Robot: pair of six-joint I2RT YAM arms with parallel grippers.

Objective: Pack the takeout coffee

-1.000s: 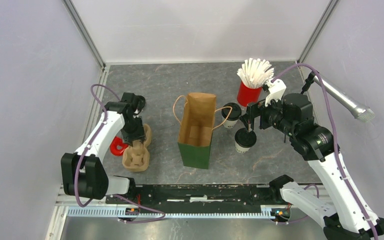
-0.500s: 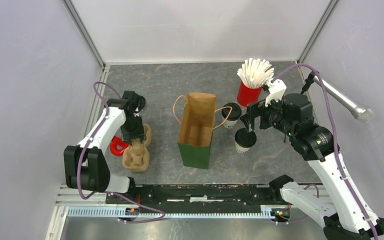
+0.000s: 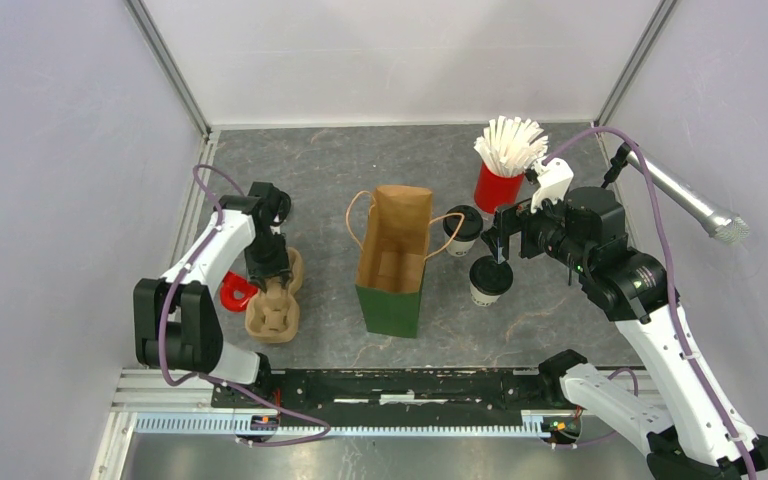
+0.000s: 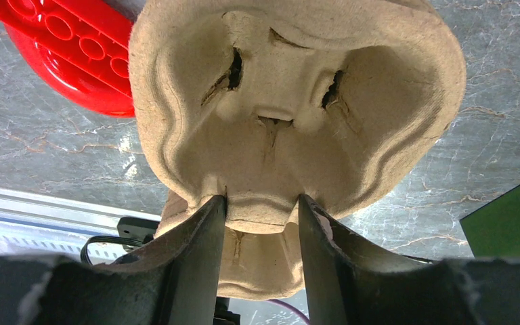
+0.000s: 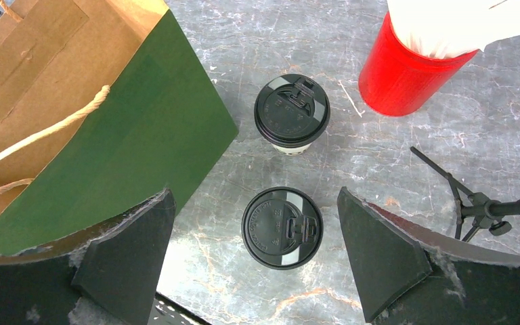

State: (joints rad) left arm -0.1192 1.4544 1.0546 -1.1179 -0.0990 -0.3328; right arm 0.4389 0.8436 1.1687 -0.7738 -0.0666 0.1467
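Carrier (image 3: 273, 305) of rough brown moulded pulp is spotted at the left. Its narrow middle is between the fingers of the left gripper (image 4: 261, 200), and a red studded plastic piece (image 4: 61, 47) is seen just beside it. At centre a paper bag (image 3: 392, 262) is stood upright, green outside and brown inside, with its mouth open upward and twine handles drooped at both sides. Just right of it the two coffee cups are parked upright, long axes vertical and glossy black lids up. The far cup (image 5: 291, 112) and the near cup (image 5: 282, 228) are kept apart by a strip of bare grey marbled table (image 5: 244, 40). The right gripper (image 5: 253, 192) is held spread wide over the near cup, touching nothing, with open room left on both flanks. Further right a smooth red cup (image 5: 406, 74) of white straws is seen, then a microphone (image 3: 690, 205) by the wall.
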